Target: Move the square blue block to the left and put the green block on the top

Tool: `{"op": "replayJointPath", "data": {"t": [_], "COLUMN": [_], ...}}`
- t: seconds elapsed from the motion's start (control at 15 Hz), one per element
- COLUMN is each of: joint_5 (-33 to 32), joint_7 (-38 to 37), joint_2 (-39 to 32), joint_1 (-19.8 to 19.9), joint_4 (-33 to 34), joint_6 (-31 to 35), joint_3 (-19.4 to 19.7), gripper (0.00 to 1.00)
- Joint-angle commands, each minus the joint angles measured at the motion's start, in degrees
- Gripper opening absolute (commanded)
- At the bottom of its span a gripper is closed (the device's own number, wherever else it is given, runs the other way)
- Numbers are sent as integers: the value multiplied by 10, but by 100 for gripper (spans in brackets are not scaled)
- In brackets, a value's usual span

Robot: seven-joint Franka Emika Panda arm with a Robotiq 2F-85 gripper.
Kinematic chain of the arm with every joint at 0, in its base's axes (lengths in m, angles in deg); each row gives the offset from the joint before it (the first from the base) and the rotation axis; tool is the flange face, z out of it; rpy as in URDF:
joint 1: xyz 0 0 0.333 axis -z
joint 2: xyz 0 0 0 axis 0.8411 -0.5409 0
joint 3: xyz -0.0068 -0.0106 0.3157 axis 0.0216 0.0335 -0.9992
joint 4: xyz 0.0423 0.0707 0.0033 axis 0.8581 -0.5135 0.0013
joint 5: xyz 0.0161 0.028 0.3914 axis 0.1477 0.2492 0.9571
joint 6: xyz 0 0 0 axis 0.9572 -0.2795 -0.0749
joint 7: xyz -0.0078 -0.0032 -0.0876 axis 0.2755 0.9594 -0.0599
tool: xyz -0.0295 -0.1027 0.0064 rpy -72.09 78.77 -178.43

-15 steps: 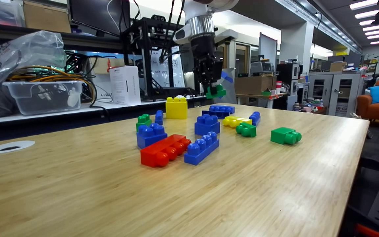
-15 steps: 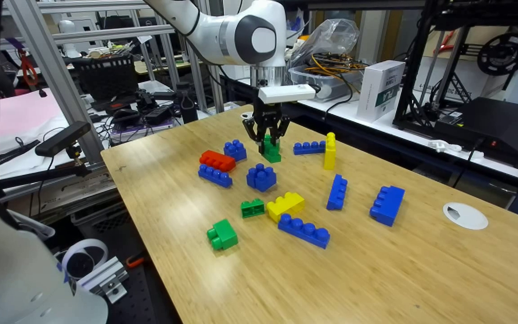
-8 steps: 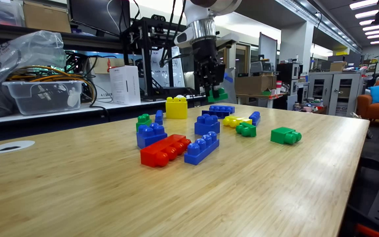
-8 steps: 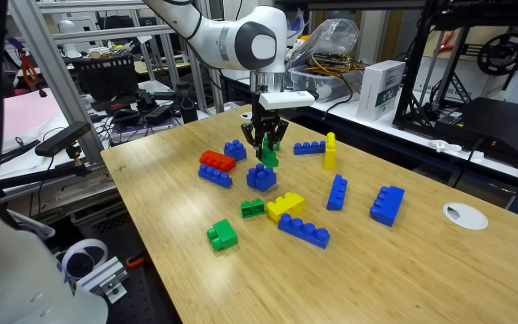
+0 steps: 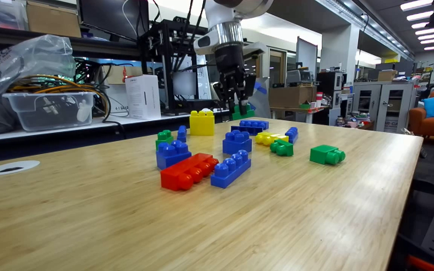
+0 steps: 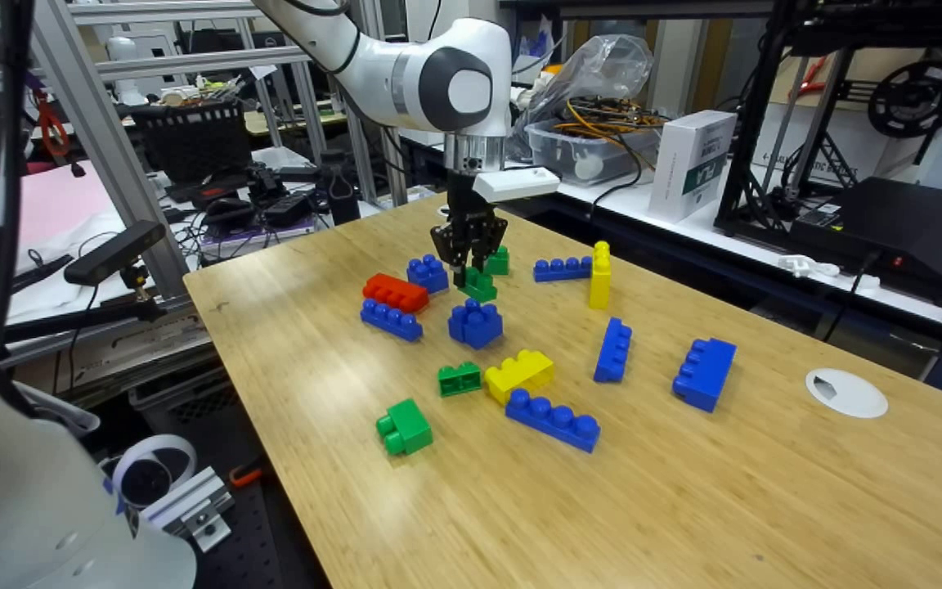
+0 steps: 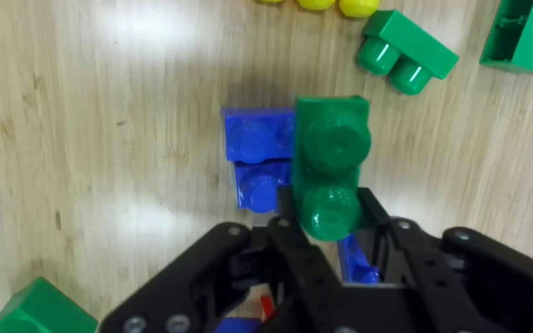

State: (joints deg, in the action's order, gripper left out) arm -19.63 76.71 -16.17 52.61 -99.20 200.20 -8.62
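The black two-fingered gripper is closed on a small dark-green plastic brick with two studs, one finger being pressed to each long side at the end nearer the wrist. It is presumably held so, studs up, in order that its underside may be set onto another brick. Its long axis is aimed straight out from the gripper, top to bottom in the wrist view, with the free end pointed toward the yellow studded plastic brick.

It is held above the wooden table, apart from the square blue plastic brick, whose right part is hidden by it in the wrist view. The blue brick is stood studs up, its edges nearly parallel to the green one's, so little turning is judged necessary before a sideways shift and a lowering. Whether its leftward move is complete cannot be told. Nearby, a long red plastic brick is laid beside a narrow blue plastic brick.
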Motion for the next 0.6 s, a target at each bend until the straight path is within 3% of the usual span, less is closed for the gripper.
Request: {"op": "replayJointPath", "data": {"t": [0.0, 0.53], "joint_5": [24, 54], "joint_7": [62, 114], "joint_2": [-4, -7], "joint_1": [4, 2], "joint_4": [2, -3], "joint_6": [7, 31], "joint_3": [-8, -10], "gripper": [10, 10]}}
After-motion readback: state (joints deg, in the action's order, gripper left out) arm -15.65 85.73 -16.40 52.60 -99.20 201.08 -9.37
